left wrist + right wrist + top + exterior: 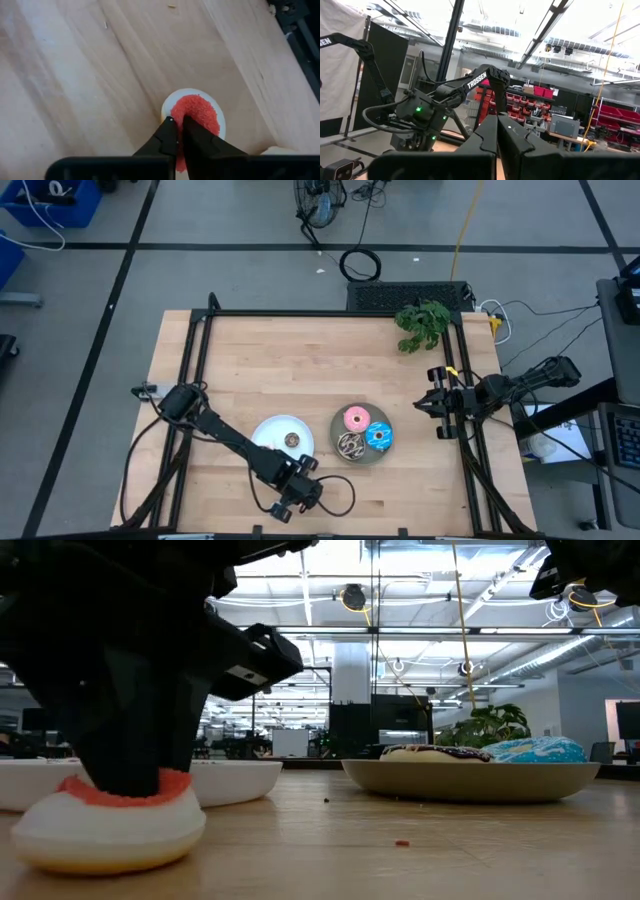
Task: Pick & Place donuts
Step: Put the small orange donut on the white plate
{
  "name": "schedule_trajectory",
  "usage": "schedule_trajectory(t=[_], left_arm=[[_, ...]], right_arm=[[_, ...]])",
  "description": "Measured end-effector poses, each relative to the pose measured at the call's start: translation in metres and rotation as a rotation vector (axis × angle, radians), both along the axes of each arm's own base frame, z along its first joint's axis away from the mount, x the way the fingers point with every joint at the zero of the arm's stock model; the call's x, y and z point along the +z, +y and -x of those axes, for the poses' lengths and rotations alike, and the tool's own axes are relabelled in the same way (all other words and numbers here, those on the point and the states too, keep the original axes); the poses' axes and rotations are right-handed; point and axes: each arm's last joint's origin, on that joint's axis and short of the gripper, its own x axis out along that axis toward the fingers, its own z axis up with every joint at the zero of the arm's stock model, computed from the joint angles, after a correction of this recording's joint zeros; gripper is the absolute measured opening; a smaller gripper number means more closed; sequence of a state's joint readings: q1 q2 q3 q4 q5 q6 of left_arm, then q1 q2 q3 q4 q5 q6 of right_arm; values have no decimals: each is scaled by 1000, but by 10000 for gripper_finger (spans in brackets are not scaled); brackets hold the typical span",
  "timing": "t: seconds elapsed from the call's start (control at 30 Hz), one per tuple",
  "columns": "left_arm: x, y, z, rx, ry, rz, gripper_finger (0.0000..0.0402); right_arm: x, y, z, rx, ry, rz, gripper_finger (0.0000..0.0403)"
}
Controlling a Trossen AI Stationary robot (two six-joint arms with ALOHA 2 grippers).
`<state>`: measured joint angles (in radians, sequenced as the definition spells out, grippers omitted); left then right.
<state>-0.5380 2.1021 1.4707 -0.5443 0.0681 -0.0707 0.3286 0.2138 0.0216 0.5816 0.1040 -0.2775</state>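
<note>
High view: we see the left gripper down at the desk's near edge, just past the white plate, where a stray donut must sit; the arm hides it here. The white plate carries one mini brown donut. The grey plate holds the pink donut, blue donut and a sprinkled brown donut, packed touching each other, so we judge those already placed. The right gripper waits at the right rail, well apart from the plates.

Low view: the left gripper comes straight down on the red donut, a white ring with red topping, resting flat on the desk just in front of the white plate. The vertical approach suits pinching through the hole or the ring wall.

Left wrist view: the left fingers are nearly together, tips pressed into the red topping at the donut's middle edge. We judge they have just pinched the ring, which is not yet lifted. The grip looks narrow and off-centre, so it may slip.

Right wrist view: the right fingers are fully together on nothing, pointing out into the room, parked out of the way.
</note>
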Motion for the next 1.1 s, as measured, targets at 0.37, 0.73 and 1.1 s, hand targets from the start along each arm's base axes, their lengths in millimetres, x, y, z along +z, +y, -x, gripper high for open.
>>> schedule_trajectory(t=[0.37,0.73,1.1], left_arm=[[55,-6,-10,-15,-37,-130,18],[87,13,2,60,113,-355,21],[33,44,5,132,245,-353,20]], right_arm=[[0,0,0,0,-1,0,0],[0,0,0,0,0,0,0],[0,0,0,1,-1,-1,0]])
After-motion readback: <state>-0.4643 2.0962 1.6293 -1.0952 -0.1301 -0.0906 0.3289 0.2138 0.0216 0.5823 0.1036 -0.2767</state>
